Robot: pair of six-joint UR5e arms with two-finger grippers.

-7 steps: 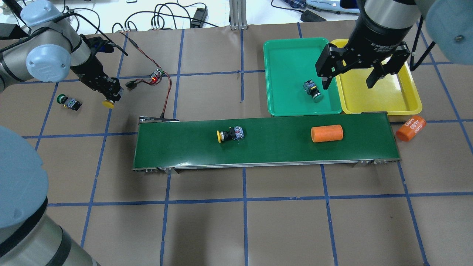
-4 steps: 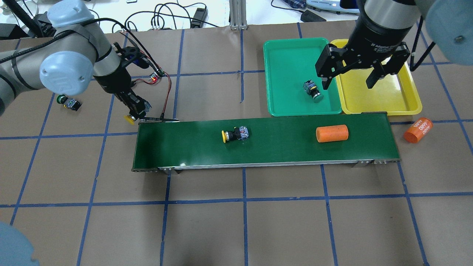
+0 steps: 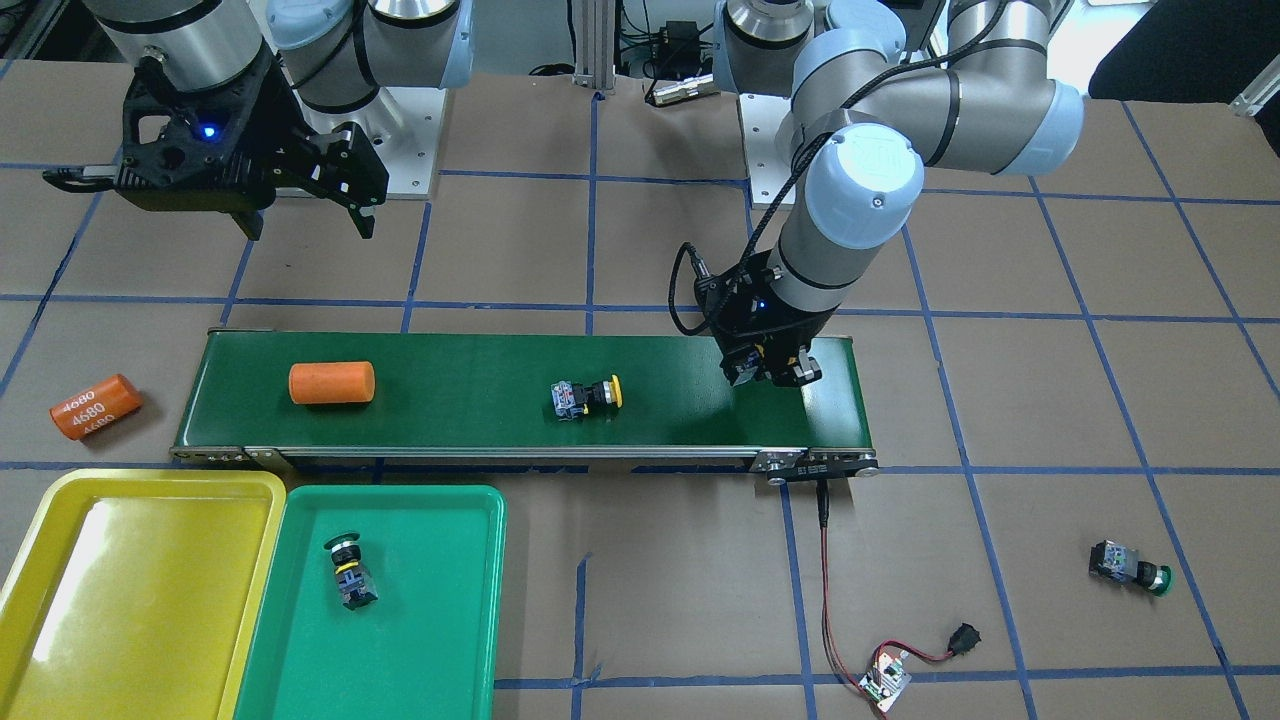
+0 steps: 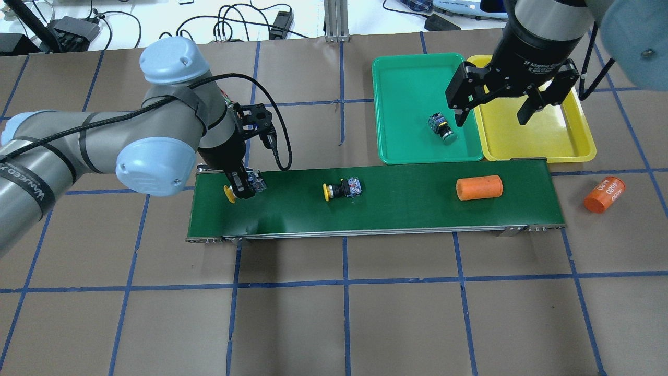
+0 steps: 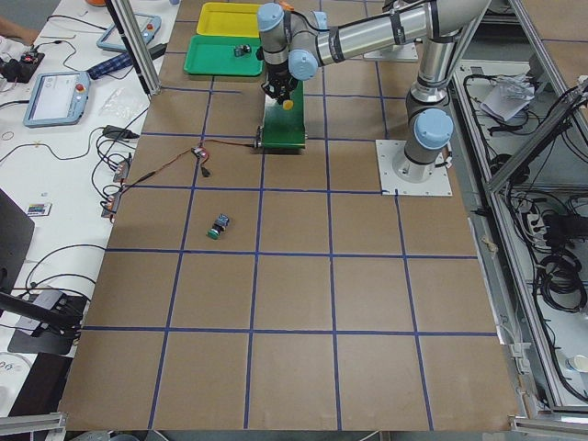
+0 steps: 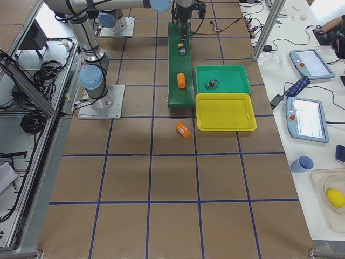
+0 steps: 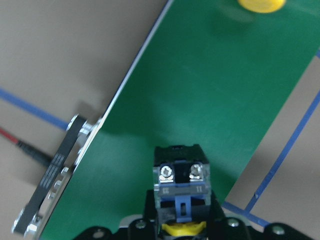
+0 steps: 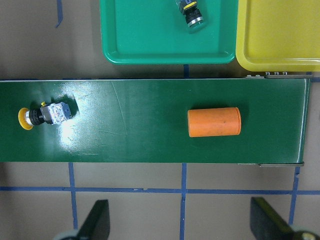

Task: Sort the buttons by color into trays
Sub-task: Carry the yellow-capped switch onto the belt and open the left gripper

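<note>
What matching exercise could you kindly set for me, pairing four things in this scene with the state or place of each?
Things:
1. left hand
2. right hand
3. plain orange cylinder
4. green-capped button

States or places:
A. lying on the conveyor belt
B. open, above the conveyor belt
C. lying on the brown table
D. shut on a yellow button

Pairs: 1-D, 2-B, 3-A, 4-C.

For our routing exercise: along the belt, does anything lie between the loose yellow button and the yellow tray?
Yes: an orange cylinder lies on the conveyor belt between the loose yellow button and the yellow tray.
</note>
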